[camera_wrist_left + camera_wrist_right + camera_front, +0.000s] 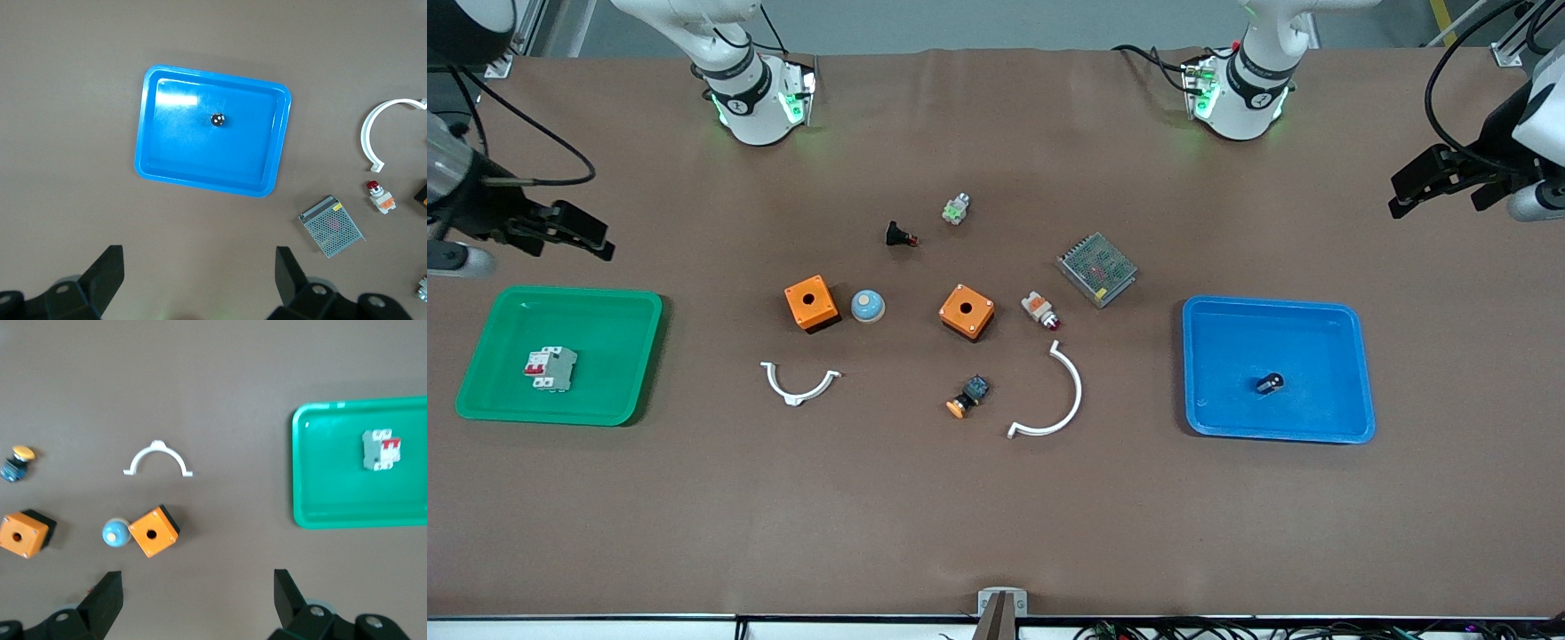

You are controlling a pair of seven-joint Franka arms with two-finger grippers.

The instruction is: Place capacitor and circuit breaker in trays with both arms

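The circuit breaker (551, 368) lies flat inside the green tray (627, 307) at the right arm's end of the tabletop (996, 516), toward the tray's nine o'clock side in the front view, levers facing up. The capacitor (1270, 383) sits in the blue tray (1343, 324) at the left arm's end, very near that tray's middle and clear of every wall. Each part rests loose with nothing touching it, so by my reading both placements are done and each tray's raised rim is there to keep its part from rolling or sliding off.

The right claw (585, 233) hangs over bare tabletop just at twelve o'clock from the green tray, fingers spread wide and holding nothing. The left claw (1427, 182) is up over the tabletop's edge at about one o'clock from the blue tray, also spread and empty. Its wrist view looks straight down on the blue tray, which suggests the arm is raised well above it.

Room for moving is good at both ends: the clutter of two orange boxes (811, 302), a blue dome (867, 306), white clips (800, 384), the mesh-covered unit (1096, 268) and small buttons is bunched at the middle, well apart from either tray. The mesh-covered unit, at ten o'clock from the blue tray, is the piece nearest a tray.
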